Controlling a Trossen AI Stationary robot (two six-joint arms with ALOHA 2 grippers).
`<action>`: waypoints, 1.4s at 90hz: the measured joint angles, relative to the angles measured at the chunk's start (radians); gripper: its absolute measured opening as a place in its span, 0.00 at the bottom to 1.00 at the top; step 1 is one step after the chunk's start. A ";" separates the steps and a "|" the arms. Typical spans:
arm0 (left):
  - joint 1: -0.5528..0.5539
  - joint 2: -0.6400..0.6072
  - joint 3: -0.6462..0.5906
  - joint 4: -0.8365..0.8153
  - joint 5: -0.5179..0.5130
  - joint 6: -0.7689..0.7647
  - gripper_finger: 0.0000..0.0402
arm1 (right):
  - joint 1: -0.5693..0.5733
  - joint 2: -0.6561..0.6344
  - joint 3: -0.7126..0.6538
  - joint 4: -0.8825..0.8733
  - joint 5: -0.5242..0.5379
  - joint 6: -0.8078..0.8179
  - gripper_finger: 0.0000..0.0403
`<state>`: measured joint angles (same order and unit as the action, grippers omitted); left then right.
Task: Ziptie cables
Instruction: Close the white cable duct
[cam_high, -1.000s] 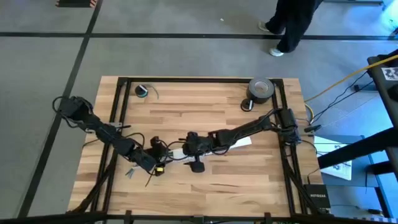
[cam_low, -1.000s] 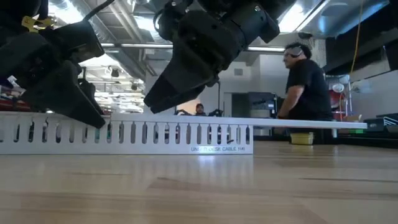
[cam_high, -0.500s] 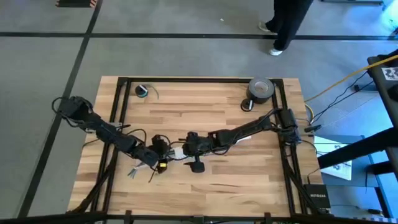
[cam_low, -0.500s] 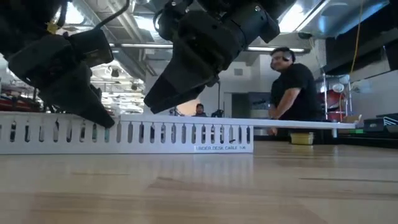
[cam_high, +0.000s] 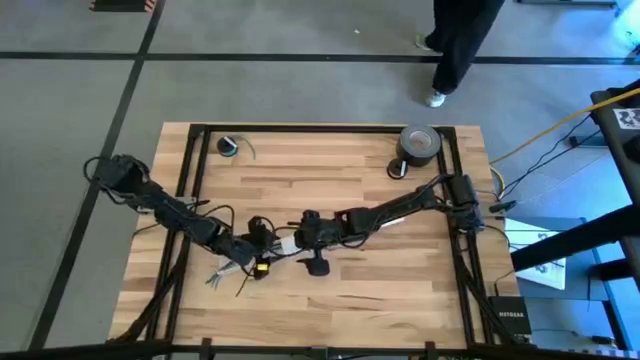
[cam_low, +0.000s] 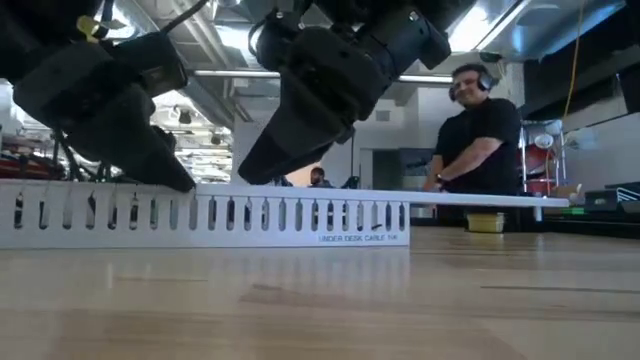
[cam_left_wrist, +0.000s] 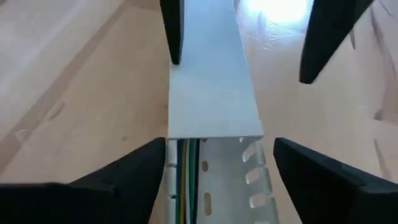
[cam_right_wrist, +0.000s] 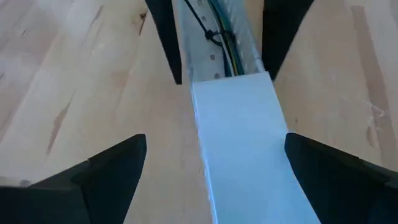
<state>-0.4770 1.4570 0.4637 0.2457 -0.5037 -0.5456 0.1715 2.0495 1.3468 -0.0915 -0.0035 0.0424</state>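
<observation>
Wooden table (cam_high: 400, 290), cables (cam_left_wrist: 186, 180) in slotted raceway (cam_low: 210, 215)

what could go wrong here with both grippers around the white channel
1. The left gripper and right gripper face each other, open, straddling the white slotted channel close together; they might collide.
2. The cables lie inside the channel under the flat white cover; closing or sliding could pinch them.
3. The ziptie looks knotted around them and may snag.

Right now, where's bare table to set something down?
Free: the wood between the small roll and the tape roll along the far edge, and the near strip below both grippers. Crowded: mid-table, where the left gripper and right gripper face each other over the slotted cable duct holding the cables.
</observation>
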 joint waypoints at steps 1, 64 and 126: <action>0.000 0.000 0.000 -0.004 0.000 -0.001 0.67 | -0.001 0.000 0.000 -0.001 0.000 -0.001 0.92; -0.003 0.000 0.000 -0.019 0.000 -0.007 0.59 | -0.041 0.012 0.001 -0.033 -0.007 -0.093 0.92; -0.003 0.000 0.000 -0.021 0.003 -0.013 0.59 | -0.059 0.035 -0.001 0.013 -0.088 -0.084 0.55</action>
<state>-0.4805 1.4567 0.4637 0.2245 -0.5011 -0.5582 0.1123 2.0841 1.3454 -0.0785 -0.0914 -0.0414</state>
